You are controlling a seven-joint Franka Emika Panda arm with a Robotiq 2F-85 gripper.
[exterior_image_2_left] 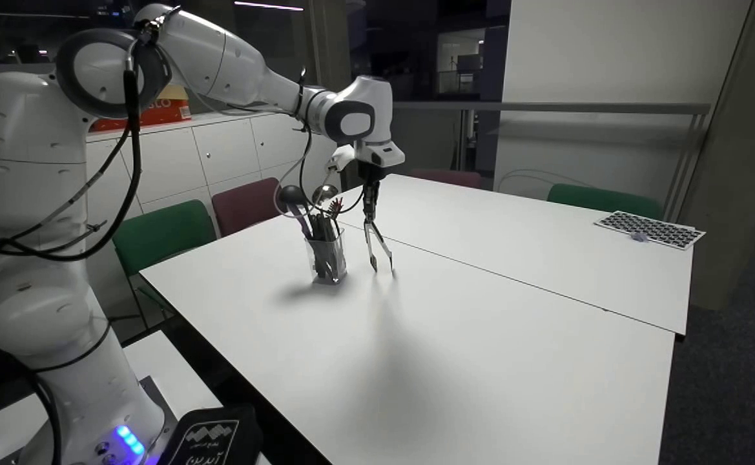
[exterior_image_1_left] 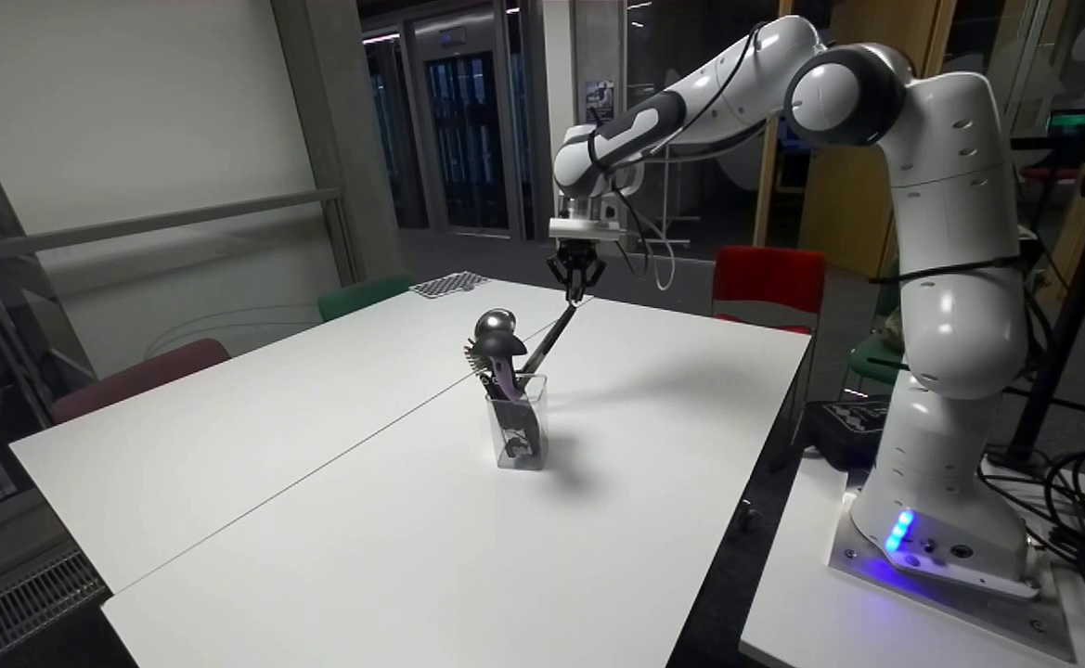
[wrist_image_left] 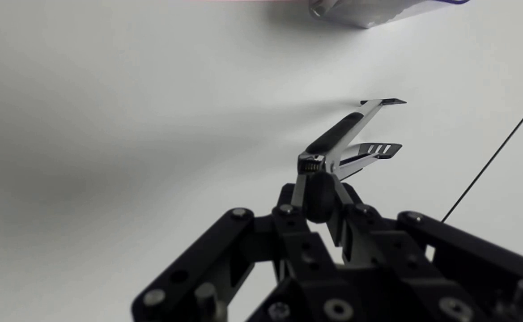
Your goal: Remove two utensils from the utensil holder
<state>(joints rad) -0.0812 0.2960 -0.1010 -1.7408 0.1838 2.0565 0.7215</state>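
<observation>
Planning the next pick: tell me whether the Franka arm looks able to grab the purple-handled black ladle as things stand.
Probably not yet: the gripper is shut on the tongs and would likely need to release them first. Otherwise the black ladle looks reachable, sticking up out of the utensil holder.

The arm [exterior_image_1_left: 955, 186] arches — claw [wrist_image_left: 318, 197] (pointing down) clamped.

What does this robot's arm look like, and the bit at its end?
The arm is glossy, white and rounded, with dark rings at some joints and blue lights near the bottom. Black cables run along it. The gripper is black and angular, with jointed linkages and silvery bolts.
</observation>
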